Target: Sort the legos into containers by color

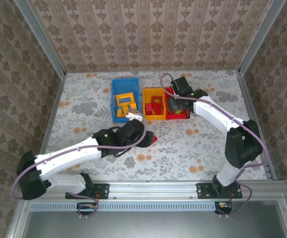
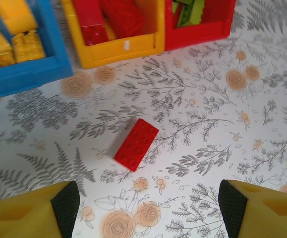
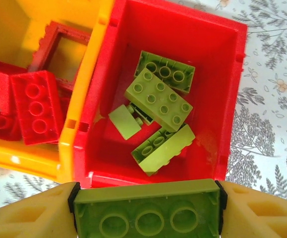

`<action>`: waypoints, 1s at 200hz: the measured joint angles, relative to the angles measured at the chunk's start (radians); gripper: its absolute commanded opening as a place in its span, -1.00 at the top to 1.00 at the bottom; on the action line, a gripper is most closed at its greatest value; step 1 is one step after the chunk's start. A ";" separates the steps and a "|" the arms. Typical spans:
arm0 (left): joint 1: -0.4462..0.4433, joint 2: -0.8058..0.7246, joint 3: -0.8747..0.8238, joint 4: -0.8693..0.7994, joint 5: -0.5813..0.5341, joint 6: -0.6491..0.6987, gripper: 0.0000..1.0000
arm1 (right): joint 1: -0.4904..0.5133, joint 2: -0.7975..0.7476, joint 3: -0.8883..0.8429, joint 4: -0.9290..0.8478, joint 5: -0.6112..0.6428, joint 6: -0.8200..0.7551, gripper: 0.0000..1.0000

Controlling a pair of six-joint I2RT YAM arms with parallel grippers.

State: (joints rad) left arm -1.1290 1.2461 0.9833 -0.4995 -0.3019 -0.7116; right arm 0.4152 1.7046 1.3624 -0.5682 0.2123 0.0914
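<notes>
Right fingers (image 3: pixel 29 218) — pinching green lego (image 3: pixel 145 210)

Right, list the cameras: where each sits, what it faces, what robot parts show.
Top external: above and behind, looking down on the table; left arm, right arm.
Left wrist: looks down at a red brick; left gripper open.
Right wrist: above the red bin; right gripper clamps a green brick.
Shared: both wrist views catch the yellow bin.
</notes>
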 measured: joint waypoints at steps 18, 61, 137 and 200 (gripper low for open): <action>-0.022 0.078 0.043 0.003 -0.010 0.028 -0.55 | -0.026 0.049 0.011 0.006 -0.032 -0.063 -0.33; -0.031 0.164 0.094 0.007 -0.012 0.074 -0.56 | -0.052 0.135 0.056 0.011 -0.078 -0.171 -0.48; -0.043 0.170 0.111 0.007 -0.022 0.104 -0.56 | -0.051 0.193 0.149 0.008 -0.070 -0.224 -0.75; -0.065 0.157 0.112 -0.010 -0.066 0.159 -0.84 | -0.036 -0.124 -0.004 0.016 -0.103 -0.127 -0.72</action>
State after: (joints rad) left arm -1.1938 1.4029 1.0950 -0.5095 -0.3679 -0.5529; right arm 0.3790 1.5803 1.3582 -0.5522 0.1089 -0.0357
